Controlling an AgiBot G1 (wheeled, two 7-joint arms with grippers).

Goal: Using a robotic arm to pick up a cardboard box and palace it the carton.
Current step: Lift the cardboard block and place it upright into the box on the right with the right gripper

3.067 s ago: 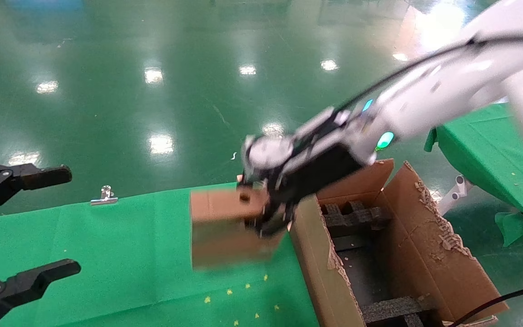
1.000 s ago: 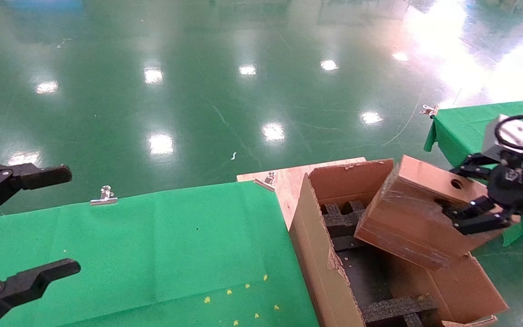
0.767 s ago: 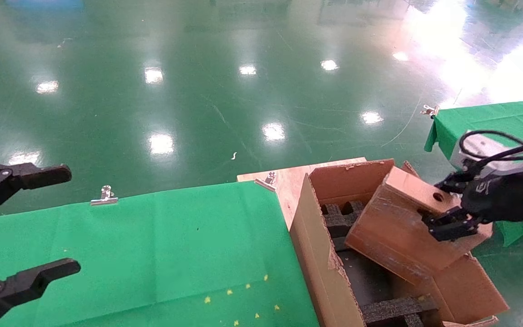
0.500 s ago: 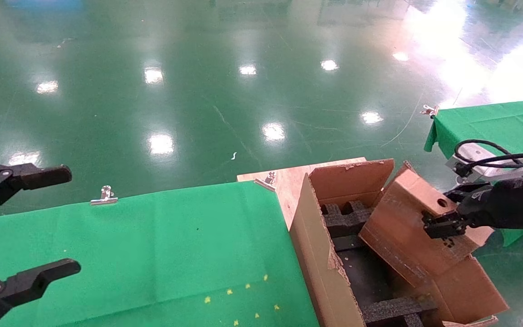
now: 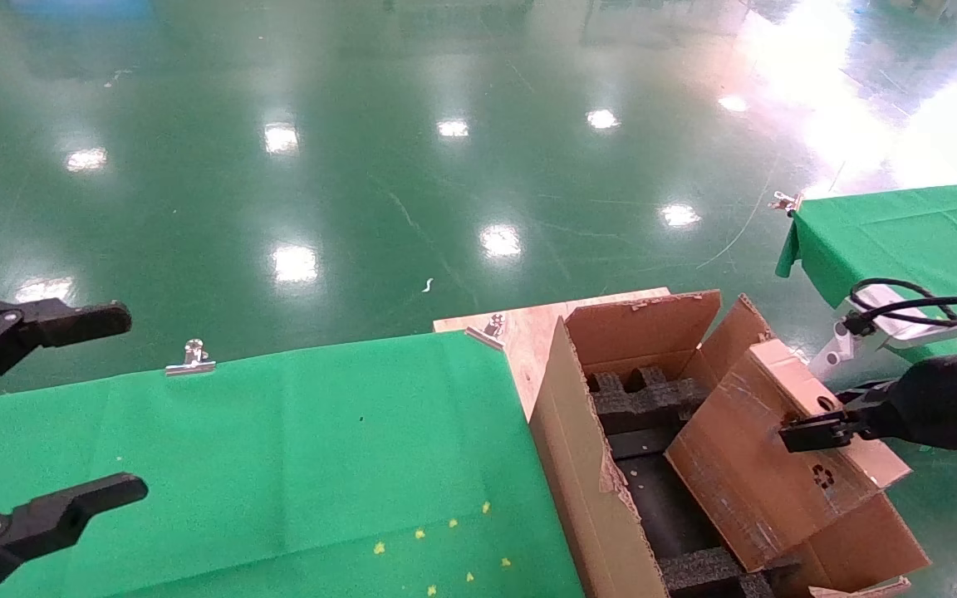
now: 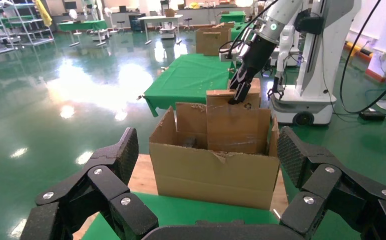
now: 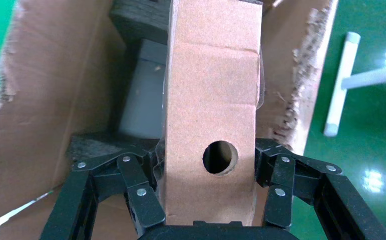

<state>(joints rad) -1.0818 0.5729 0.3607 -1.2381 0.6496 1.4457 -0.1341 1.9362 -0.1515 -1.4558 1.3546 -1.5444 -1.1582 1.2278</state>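
The right gripper (image 5: 811,433) reaches steeply down from the carton's (image 5: 586,465) right side, fingers pinching the cardboard box (image 5: 765,448), which stands tilted inside against the right flap. The left gripper (image 5: 30,415) hangs spread over the green table's (image 5: 279,448) left edge.

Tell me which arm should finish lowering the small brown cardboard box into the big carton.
Right. Its end effector already grips the small brown cardboard box tilted inside the large torn carton; the left end effector hangs open over the green table.
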